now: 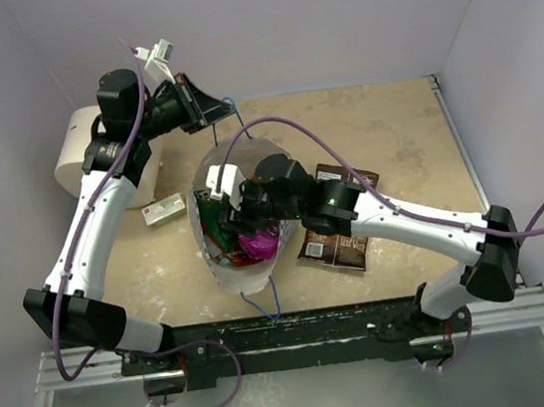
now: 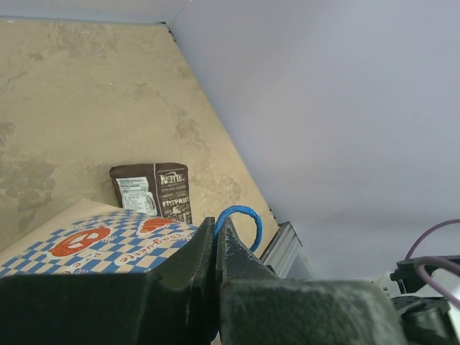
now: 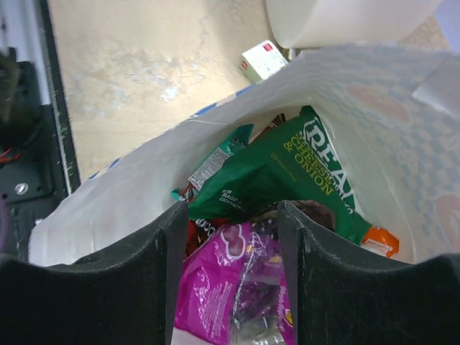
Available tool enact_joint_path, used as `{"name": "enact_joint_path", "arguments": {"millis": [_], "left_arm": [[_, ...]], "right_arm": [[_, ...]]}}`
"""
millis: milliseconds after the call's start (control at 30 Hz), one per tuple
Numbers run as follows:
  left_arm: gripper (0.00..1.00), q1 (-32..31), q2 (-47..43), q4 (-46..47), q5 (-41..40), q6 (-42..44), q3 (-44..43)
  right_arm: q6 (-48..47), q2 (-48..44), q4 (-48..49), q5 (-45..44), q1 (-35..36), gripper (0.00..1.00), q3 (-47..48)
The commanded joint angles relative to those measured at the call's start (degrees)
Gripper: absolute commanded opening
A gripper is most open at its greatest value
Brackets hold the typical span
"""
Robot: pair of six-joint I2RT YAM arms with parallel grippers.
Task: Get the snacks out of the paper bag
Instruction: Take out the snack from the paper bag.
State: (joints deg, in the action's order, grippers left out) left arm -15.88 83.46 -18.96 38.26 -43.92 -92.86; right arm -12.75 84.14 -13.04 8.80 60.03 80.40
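The paper bag [image 1: 210,176] stands mid-table with its mouth open upward. My left gripper [image 1: 211,106] is shut on its blue cord handle [image 2: 243,214] and holds it up at the far side; the bag's blue pattern shows in the left wrist view [image 2: 93,244]. My right gripper [image 1: 242,229] is open inside the bag mouth [image 3: 129,187]. Its jaws [image 3: 233,212] stand on either side of a magenta-purple packet [image 3: 230,295], not closed on it. A green packet [image 3: 287,169] lies behind, with red-orange and orange bits beneath. One dark brown packet lies on the table right of the bag.
A big white cylinder [image 1: 80,153] stands at the far left. A small flat whitish box [image 1: 165,211] lies left of the bag. White walls enclose the back and sides. The black rail [image 1: 298,325] runs along the near edge.
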Motion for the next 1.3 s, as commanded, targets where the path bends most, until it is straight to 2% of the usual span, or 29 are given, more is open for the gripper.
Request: {"name": "enact_joint_path", "arguments": {"millis": [0,67,300,800,900,967,1133,1233,1267], "left_arm": [[0.00,-0.4,-1.8,1.8,0.7,-0.9,-1.4],[0.00,-0.4,-2.0,1.6,0.3,-0.8,-1.4],[0.00,-0.4,-1.7,-0.4,-0.4,-0.8,-1.7],[0.00,-0.3,-0.6,-2.2,0.3,0.1,-3.5],[0.00,-0.3,-0.4,-2.6,0.5,0.4,-3.7],[0.00,-0.3,-0.3,-3.1,0.7,0.7,-3.9],[0.00,-0.3,0.0,-4.9,-0.5,0.7,-4.6],[0.00,-0.3,0.4,-7.2,-1.7,1.4,-5.5],[0.00,-0.3,0.5,-7.8,-2.1,1.7,-5.8]], "right_arm": [[7.6,1.4,15.3,-11.1,1.0,0.51,-4.4],[9.9,1.9,18.6,-12.8,1.1,0.45,-6.8],[16.4,7.1,22.6,-10.6,1.4,0.44,-9.1],[22.6,17.2,21.0,-12.9,1.6,0.61,-6.7],[22.4,18.7,20.6,-13.8,1.6,0.60,-6.5],[22.3,19.2,20.0,-14.0,1.7,0.49,-6.0],[20.7,17.6,19.8,-11.5,1.6,0.12,-3.9],[19.0,15.6,16.7,-12.2,1.7,0.01,-0.4],[18.9,14.7,15.8,-12.6,1.7,0.00,0.6]]}}
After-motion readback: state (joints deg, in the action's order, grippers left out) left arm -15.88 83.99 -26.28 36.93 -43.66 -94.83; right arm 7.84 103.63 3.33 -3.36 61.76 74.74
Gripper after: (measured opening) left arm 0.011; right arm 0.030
